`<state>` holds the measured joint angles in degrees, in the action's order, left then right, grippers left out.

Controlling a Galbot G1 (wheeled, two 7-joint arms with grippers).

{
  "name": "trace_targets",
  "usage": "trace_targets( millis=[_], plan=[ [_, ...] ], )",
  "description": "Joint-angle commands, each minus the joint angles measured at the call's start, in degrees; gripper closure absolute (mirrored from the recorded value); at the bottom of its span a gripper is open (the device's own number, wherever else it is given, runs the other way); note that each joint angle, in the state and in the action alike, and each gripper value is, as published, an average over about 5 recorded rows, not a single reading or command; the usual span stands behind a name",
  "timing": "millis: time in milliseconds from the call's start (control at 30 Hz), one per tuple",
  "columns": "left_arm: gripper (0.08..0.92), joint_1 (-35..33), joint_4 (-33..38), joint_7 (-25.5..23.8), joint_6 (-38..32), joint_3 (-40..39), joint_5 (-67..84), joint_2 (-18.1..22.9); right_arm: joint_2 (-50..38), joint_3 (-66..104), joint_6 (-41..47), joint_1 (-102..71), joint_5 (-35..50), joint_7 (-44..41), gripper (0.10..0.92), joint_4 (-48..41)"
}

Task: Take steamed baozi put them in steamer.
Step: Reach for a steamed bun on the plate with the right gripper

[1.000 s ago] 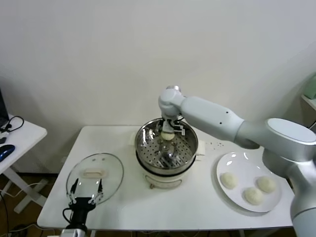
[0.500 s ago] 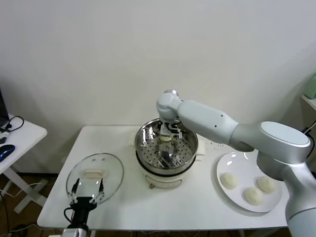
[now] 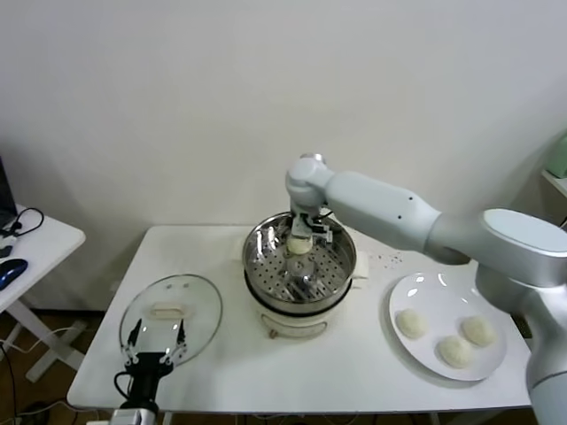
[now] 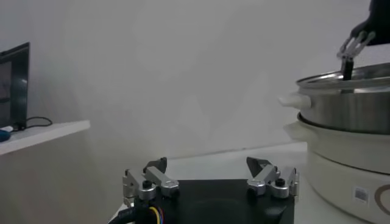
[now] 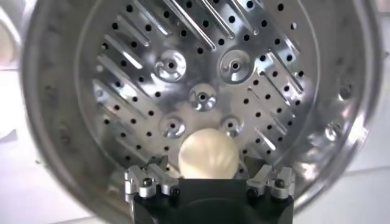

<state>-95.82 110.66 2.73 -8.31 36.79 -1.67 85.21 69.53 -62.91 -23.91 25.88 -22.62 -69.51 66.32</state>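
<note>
A: Baozi (image 5: 208, 154) status?
B: Sits on steamer (image 3: 299, 263) floor btwn my right gripper (image 5: 209, 178) fingers, spread, not pinching. Three more on plate (image 3: 446, 301). Glass lid (image 3: 170, 312) near my left gripper (image 4: 209, 178), open, idle, empty.

cream baozi (image 5: 208, 153); shiny (perforated) steel steamer (image 5: 304, 115)

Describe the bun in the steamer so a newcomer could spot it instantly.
Start at the steel steamer mid-table, between the glass lid and the white plate. Inside, on its perforated floor near the back wall, sits one cream bun, with the right gripper right above it. The other three buns lie on the plate.
</note>
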Motion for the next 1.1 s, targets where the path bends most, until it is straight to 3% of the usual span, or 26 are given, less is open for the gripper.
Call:
trace_targets(
  millis=[33, 167, 333, 667, 1100],
  plan=[
    [0.177, 0.49, -0.07, 0.47, 0.13, -0.27, -0.01, -0.05, -14.95, -9.25, 13.47, 14.61, 29.94, -1.68, 0.203, 8.03],
    [0.177, 1.00, 0.09, 1.08, 0.02, -0.51, 0.32, -0.18, -21.93, -13.58, 20.75, 17.32, 43.83, -1.00, 0.203, 7.06],
    [0.177, 0.82, 0.54, 1.15, -0.37, -0.59, 1.03, -0.67, -30.85, -13.68, 25.54, 14.11, 48.25, 0.33, 0.203, 6.15],
    [0.177, -0.20, 1.32, 1.35, -0.89, -0.14, 1.62, -0.97, -42.78, -4.31, 27.00, -3.63, 41.10, 1.53, 0.203, 7.28],
    [0.177, -1.37, 1.58, 1.60, -1.63, 0.31, 1.50, -0.64, -42.36, 6.08, 25.91, -22.99, 33.71, 5.37, 0.203, 5.94]
  ],
)
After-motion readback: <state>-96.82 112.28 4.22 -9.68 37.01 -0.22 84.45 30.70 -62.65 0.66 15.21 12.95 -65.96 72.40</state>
